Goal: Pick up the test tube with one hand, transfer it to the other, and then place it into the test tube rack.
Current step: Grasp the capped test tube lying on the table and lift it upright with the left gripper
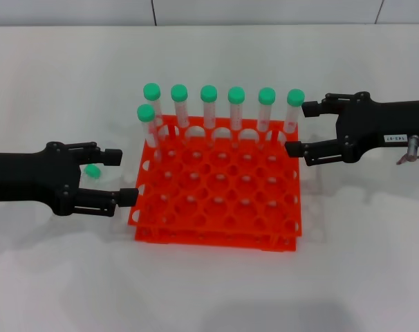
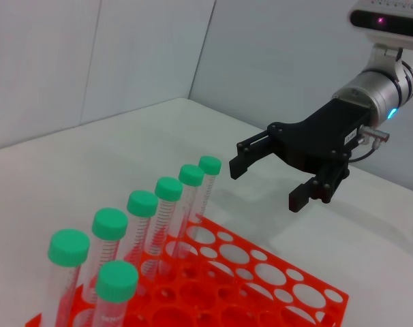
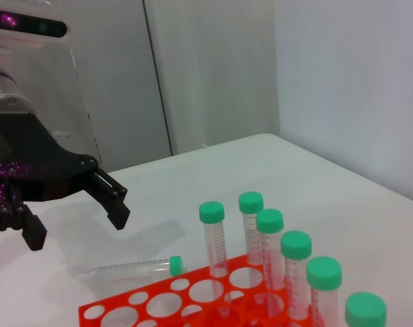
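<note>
The test tube lies flat on the white table left of the rack; its green cap (image 1: 92, 171) shows between the fingers of my left gripper (image 1: 119, 176), which is open around or above it. The right wrist view shows the whole tube (image 3: 131, 269) on the table, below the open left gripper (image 3: 75, 228). The orange-red test tube rack (image 1: 216, 207) stands mid-table. My labelled right gripper (image 1: 301, 129) hangs open at the rack's far right corner, holding nothing; the left wrist view shows this right gripper (image 2: 268, 184) beyond the rack (image 2: 274, 279).
Several green-capped tubes (image 1: 209, 104) stand upright along the rack's back row, plus one (image 1: 147, 121) in the second row at the left. The rightmost of them (image 1: 294, 107) is close to the right gripper's fingers. Most other holes stand open.
</note>
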`<state>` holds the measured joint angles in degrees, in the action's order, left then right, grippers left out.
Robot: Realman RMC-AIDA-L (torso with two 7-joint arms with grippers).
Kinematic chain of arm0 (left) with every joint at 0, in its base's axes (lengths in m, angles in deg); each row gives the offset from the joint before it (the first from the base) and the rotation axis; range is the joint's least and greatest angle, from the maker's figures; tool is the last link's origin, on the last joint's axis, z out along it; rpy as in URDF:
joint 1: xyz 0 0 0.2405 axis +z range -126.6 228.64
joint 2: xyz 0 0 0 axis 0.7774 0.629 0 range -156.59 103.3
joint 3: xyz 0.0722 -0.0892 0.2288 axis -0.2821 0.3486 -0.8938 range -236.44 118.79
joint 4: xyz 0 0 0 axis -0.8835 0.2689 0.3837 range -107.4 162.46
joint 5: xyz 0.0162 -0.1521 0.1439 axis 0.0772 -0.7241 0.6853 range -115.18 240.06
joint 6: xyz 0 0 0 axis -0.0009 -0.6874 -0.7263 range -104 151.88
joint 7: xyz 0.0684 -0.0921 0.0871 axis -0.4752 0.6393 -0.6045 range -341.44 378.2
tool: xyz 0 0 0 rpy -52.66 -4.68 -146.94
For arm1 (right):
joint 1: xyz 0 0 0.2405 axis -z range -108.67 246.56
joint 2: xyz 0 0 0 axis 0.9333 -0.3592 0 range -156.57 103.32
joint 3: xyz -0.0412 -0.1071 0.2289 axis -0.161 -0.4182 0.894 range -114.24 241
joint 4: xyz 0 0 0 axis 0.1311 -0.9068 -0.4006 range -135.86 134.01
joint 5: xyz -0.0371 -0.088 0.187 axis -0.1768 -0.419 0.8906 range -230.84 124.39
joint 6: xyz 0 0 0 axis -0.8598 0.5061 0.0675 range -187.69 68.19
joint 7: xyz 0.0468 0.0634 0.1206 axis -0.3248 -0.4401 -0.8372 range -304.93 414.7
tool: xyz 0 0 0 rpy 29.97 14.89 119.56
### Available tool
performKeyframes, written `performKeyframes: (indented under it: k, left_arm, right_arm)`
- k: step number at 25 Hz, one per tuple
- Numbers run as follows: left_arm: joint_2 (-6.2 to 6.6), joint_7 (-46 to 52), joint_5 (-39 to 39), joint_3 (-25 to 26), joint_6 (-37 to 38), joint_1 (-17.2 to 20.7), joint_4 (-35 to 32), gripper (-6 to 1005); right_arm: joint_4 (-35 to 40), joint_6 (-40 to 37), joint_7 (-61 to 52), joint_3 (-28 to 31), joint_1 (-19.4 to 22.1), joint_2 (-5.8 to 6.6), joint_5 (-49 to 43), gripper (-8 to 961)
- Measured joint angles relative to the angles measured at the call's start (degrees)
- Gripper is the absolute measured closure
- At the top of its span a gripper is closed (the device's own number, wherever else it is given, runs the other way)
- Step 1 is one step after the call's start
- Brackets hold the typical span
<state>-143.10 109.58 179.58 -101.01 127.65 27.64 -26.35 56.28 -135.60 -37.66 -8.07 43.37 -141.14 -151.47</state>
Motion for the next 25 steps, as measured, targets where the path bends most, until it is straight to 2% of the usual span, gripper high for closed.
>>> performKeyframes:
  k: [18, 21, 25]
  left_arm:
    - [-0.24, 0.2, -0.2, 0.0, -0.6, -0.1, -0.2, 119]
    - [0.27, 2.0, -0.1, 0.0, -0.8, 0.0, -0.5, 120]
    - [1.94, 8.0, 1.3, 0.0, -2.4, 0.0, -1.8, 122]
  right_arm:
    - [0.5, 0.0, 0.0, 0.0, 0.2, -0.16, 0.1, 84]
    - [0.6, 0.0, 0.0, 0.0, 0.3, -0.20, 0.1, 84]
    - [0.6, 0.0, 0.0, 0.3, 0.5, -0.34, 0.1, 84]
